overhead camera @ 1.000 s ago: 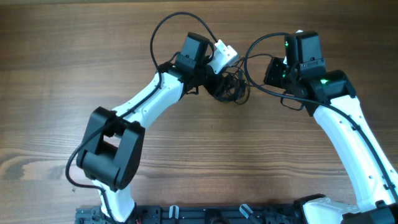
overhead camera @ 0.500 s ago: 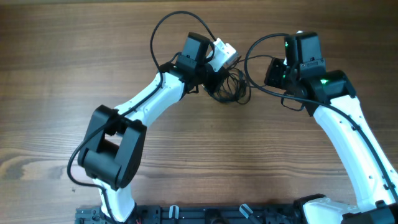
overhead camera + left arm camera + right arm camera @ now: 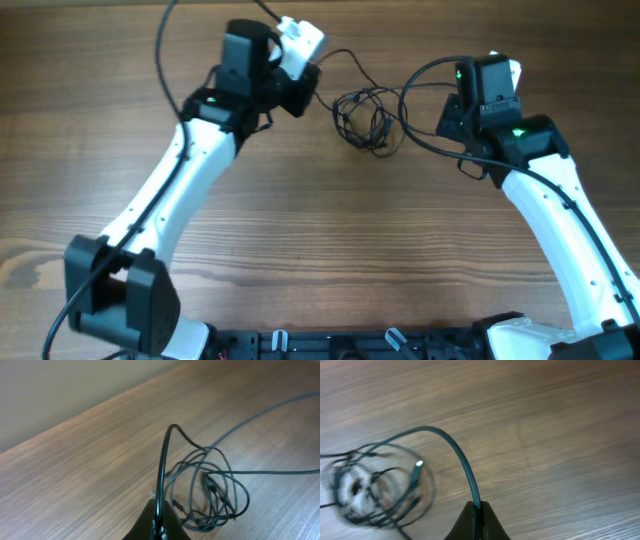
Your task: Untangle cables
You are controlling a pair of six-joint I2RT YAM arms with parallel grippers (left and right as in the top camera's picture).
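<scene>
Pinching one strand of the cables (image 3: pixel 207 482) in the shut left jaws (image 3: pixel 159 527), with the rest just ahead. Gripping a dark cord (image 3: pixel 465 467) in the shut right jaws (image 3: pixel 477 520). Light, floppy, quick to snag: best taken by a loose end.

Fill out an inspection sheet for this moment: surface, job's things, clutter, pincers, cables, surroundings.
Surface: wooden table, brown grain.
Job's things: cables, thin black wires lying in a loose tangle of loops between the two arms.
Clutter: nothing seen.
Pincers: left pincer shut on a strand that arches up and drops into the tangle; right pincer shut on a strand that curves back toward the tangle.
Cables: thicker arm cords loop off both arms.
Surroundings: pale wall beyond the table's far edge; black rail along the near edge.
</scene>
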